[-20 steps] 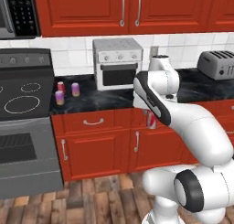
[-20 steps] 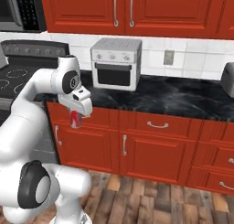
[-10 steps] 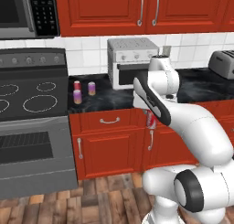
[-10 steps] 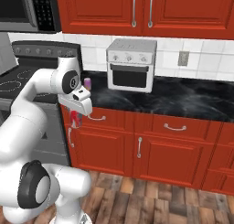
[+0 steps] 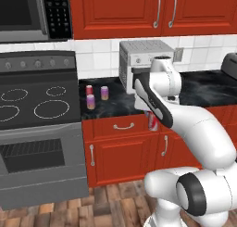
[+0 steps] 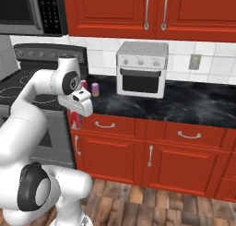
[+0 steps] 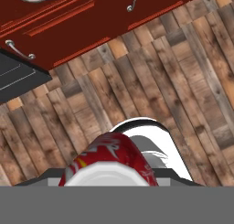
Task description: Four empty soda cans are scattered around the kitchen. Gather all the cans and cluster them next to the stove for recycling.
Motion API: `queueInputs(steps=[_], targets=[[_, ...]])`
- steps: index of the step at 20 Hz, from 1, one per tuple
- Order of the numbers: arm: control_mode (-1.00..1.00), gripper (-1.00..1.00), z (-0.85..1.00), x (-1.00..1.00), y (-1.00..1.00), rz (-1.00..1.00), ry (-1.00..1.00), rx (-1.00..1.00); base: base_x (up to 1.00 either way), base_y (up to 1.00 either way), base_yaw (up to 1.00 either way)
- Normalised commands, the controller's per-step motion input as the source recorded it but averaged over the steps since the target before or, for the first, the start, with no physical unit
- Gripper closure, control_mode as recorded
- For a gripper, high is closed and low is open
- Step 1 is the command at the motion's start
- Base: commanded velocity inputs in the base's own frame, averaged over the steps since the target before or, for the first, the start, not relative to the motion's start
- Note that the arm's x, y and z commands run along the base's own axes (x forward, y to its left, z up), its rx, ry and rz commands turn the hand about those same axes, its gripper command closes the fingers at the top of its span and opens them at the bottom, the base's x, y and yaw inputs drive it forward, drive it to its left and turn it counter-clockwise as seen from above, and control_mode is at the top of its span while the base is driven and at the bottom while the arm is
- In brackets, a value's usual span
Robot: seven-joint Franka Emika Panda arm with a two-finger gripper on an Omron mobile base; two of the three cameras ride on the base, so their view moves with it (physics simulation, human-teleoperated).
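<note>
My gripper (image 5: 151,116) points down in front of the red drawer fronts and is shut on a red soda can (image 5: 152,121), which also hangs below the hand in the right base view (image 6: 76,121). In the hand view the can (image 7: 109,161) has its silvery top toward the camera and hides the fingertips. Three more small cans stand on the black counter just right of the stove (image 5: 41,105): a red one (image 5: 89,90), a pinkish one (image 5: 104,92) and a pink one with an orange base (image 5: 90,101). Two of them, a red can (image 6: 84,84) and a pinkish can (image 6: 95,89), peek out behind my arm.
A silver toaster oven (image 5: 141,64) stands on the counter behind my arm. A black microwave (image 5: 32,13) hangs above the stove. A toaster (image 5: 230,65) sits at the far right. Red cabinet doors and wood floor (image 7: 151,81) lie below the hand.
The whole picture has shifted right, so the base has driven left toward the stove. The arm keeps the same pose with the red can still held.
</note>
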Motion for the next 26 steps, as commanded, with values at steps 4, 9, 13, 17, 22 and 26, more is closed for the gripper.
queueInputs(steps=[4,9,13,17,22,26], targets=[[1.0,1.0,0.0,0.0,0.0,0.0,0.0,0.0,0.47,0.35,-0.04],[1.0,1.0,0.0,0.0,0.0,0.0,0.0,0.0,0.5,0.32,-0.03],[1.0,1.0,0.0,0.0,0.0,0.0,0.0,0.0,0.41,0.27,-0.01],[1.0,1.0,0.0,0.0,0.0,0.0,0.0,0.0,0.34,0.2,0.0],[1.0,1.0,0.0,0.0,0.0,0.0,0.0,0.0,0.32,0.2,0.0],[1.0,1.0,0.0,0.0,0.0,0.0,0.0,0.0,0.29,0.26,0.0]])
